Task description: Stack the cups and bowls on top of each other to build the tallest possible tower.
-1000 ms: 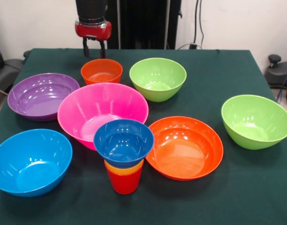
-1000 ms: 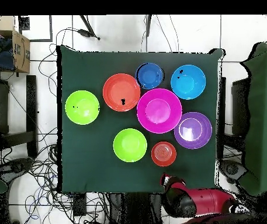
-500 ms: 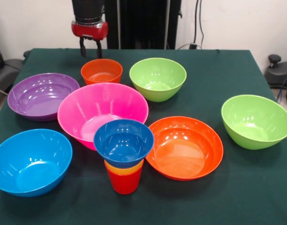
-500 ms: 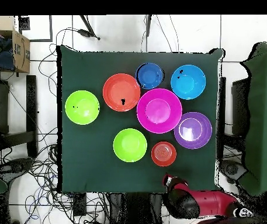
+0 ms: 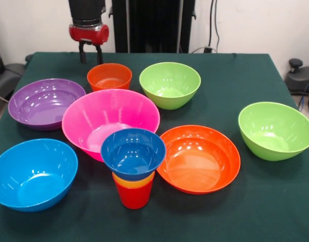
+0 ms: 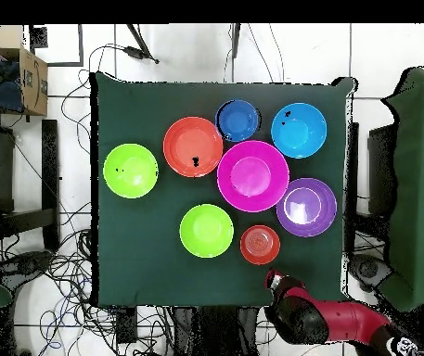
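Overhead, the claw [image 5: 88, 52] hangs parted and empty behind the small orange-red bowl [image 5: 109, 76].

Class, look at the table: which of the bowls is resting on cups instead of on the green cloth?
The small glossy dark blue plastic bowl. It alone sits in the orange cup nested in the red cup; every other bowl stands directly on the cloth.

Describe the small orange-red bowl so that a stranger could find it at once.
Start at the large pink bowl in the middle of the green table. Just behind it, toward the robot, stands the small orange-red bowl, beside a lime green bowl. It is the smallest bowl standing on the cloth.
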Robot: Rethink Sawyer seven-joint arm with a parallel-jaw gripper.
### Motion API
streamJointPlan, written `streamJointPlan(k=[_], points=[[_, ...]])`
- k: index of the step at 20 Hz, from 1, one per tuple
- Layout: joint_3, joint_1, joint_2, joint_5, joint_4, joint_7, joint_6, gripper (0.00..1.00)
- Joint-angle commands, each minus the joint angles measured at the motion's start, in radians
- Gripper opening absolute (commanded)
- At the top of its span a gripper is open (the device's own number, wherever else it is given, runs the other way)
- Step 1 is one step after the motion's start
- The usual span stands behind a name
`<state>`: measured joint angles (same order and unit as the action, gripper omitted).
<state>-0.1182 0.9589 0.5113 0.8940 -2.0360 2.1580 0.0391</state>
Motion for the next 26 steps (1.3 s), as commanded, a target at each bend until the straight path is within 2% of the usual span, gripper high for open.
streamJointPlan(k=[1,7,16,20,26], points=[[-0.191,0.007,0.051,-0.024,0.065,-0.058,-0.135,1.00],[-0.196,-0.011,0.058,-0.029,0.073,-0.033,-0.135,1.00],[-0.225,-0.036,0.111,-0.092,0.048,-0.014,-0.179,1.00],[-0.225,-0.052,0.152,-0.123,0.037,-0.025,-0.222,1.00],[-0.260,-0.029,0.198,-0.167,0.018,-0.058,-0.295,1.00]])
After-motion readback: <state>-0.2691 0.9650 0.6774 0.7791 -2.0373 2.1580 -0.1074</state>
